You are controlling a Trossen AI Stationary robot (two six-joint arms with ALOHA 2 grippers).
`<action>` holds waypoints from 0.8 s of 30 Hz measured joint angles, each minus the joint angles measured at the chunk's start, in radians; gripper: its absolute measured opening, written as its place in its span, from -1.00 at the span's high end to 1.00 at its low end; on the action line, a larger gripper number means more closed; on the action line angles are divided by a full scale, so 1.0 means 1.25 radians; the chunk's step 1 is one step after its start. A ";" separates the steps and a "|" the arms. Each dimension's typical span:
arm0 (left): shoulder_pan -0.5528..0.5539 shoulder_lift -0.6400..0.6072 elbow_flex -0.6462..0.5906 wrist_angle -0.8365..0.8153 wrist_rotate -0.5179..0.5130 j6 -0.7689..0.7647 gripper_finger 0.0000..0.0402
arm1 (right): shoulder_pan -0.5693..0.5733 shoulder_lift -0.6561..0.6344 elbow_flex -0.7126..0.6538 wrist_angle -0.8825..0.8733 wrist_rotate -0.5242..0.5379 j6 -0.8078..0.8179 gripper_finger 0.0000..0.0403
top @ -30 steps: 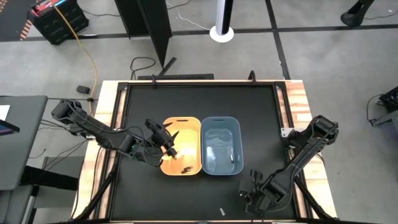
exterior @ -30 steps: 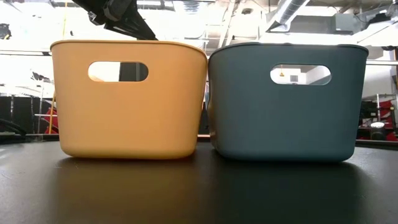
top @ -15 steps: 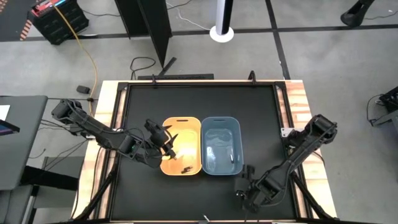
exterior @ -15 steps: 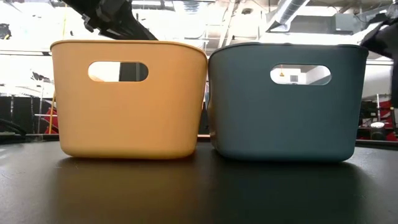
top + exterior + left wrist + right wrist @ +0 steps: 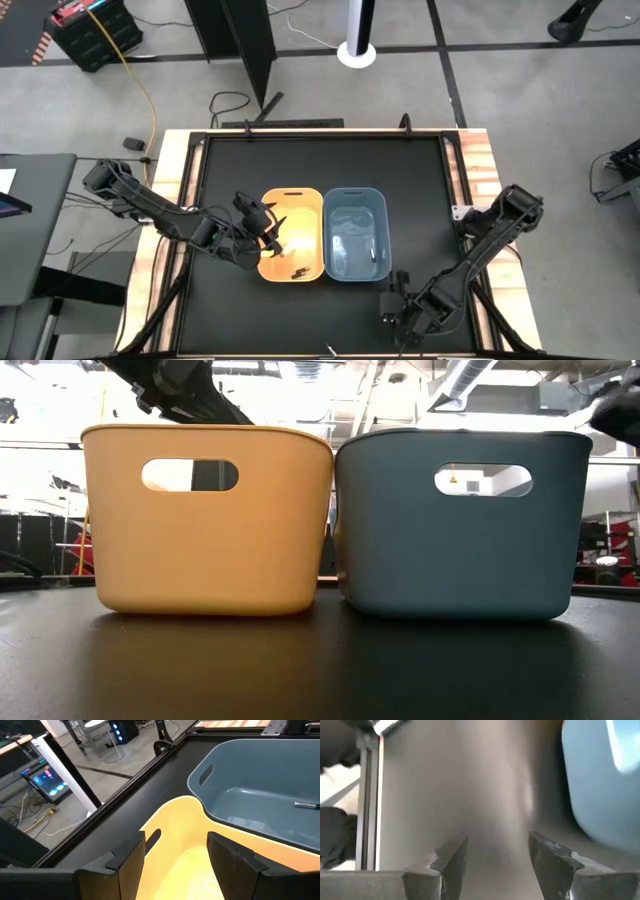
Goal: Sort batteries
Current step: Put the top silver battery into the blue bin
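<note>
While the left pincer (image 5: 272, 232) is hovering spread over the yellow bin (image 5: 300, 200), the right pincer (image 5: 388, 312) is waiting spread over the table (image 5: 300, 310).

Even overhead light, bright backlit windows in low view, right wrist view blurred

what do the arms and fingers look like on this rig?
Two dark, near-black jointed arms, slim links with bulkier joints. The left gripper and right gripper each end in two flat, blocky dark fingers with angled inner faces. No markings are readable.
</note>
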 joint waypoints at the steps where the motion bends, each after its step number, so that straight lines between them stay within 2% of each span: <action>1: 0.000 0.000 0.000 0.000 0.000 0.000 -0.03 | 0.006 0.000 0.000 -0.018 -0.012 0.031 -0.12; 9: 0.000 0.000 0.000 0.000 0.017 -0.002 -0.03 | 0.089 0.000 0.000 -0.119 -0.039 0.409 -0.12; 12: 0.000 0.000 0.000 0.000 0.017 0.002 -0.03 | 0.119 0.005 0.000 -0.125 -0.039 0.508 -0.12; 17: 0.000 0.000 0.000 0.000 0.017 0.003 -0.03 | 0.141 0.059 0.000 -0.124 -0.064 0.587 -0.12; 24: 0.000 0.000 0.000 -0.001 0.017 0.003 -0.03 | 0.136 0.136 0.026 -0.136 -0.077 0.607 -0.12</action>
